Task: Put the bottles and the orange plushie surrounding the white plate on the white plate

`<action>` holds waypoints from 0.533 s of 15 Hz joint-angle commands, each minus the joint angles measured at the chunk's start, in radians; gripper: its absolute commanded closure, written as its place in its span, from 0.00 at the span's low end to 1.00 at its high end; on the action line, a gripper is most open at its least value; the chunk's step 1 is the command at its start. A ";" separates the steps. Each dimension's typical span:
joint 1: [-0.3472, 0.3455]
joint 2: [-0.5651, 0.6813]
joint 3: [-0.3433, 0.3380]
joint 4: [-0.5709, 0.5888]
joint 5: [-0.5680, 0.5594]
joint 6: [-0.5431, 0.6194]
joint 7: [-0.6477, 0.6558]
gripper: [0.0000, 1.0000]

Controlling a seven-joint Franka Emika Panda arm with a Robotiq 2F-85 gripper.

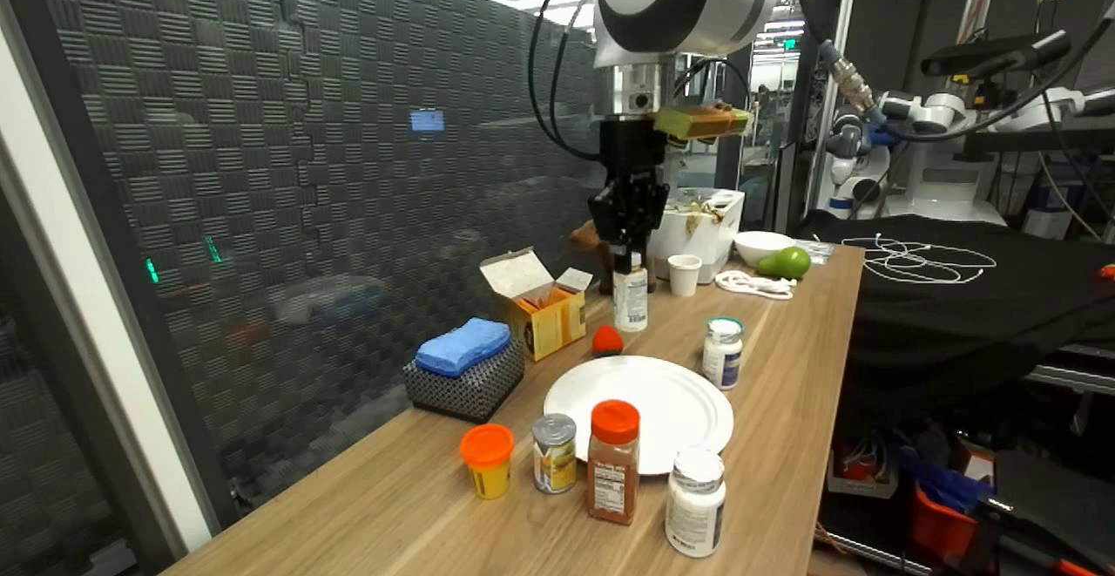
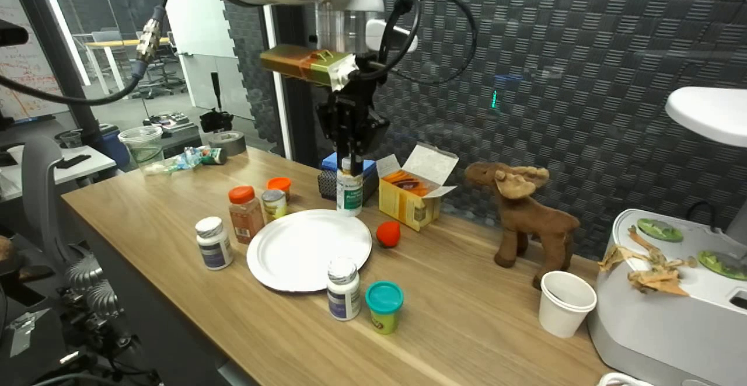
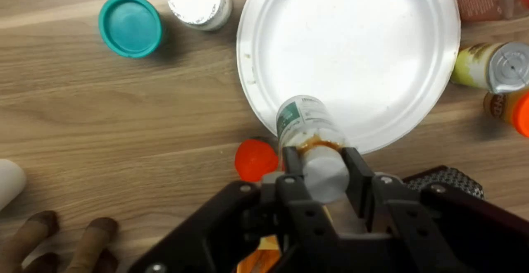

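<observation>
Wrist view gives the grip away: the claw (image 3: pixel 321 159) is clamped at the white cap of the green-labelled bottle (image 3: pixel 303 118), whose body overlaps the rim of the white plate (image 3: pixel 351 54) from above. How high it hangs I can't tell, though comparing both exterior views I'd judge it lifted off the tabletop (image 2: pixel 467 292). As for progress, the plate is bare, so nothing is delivered yet and this bottle would be its first arrival. Left around the rim are the orange plushie (image 2: pixel 388 234), the red-capped spice jar (image 1: pixel 614 467), the yellow tub (image 1: pixel 489 471), the silver-topped tin (image 1: pixel 555 458), the white bottle (image 1: pixel 695 506) near the spice jar and, on another side, the second white bottle (image 2: pixel 344 292) with the teal-lidded tub (image 2: pixel 384 305) just beside it (whether tubs and tin count as bottles, the wording leaves unsettled). That tub shows plainly from the wrist, yet in an exterior view only a bit of its lid peeks out behind the second white bottle (image 1: pixel 722 360). Conversely, the white bottle near the spice jar falls outside the wrist view, while both exterior views have it. The brown moose toy (image 2: pixel 534 216) stands nearly whole in an exterior view; from the wrist, little more than legs appears.
</observation>
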 commanded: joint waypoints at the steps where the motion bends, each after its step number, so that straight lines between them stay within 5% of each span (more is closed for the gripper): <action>1: 0.019 0.030 0.010 -0.008 -0.063 0.020 0.022 0.93; 8: 0.020 0.103 0.041 0.024 -0.022 0.060 -0.007 0.93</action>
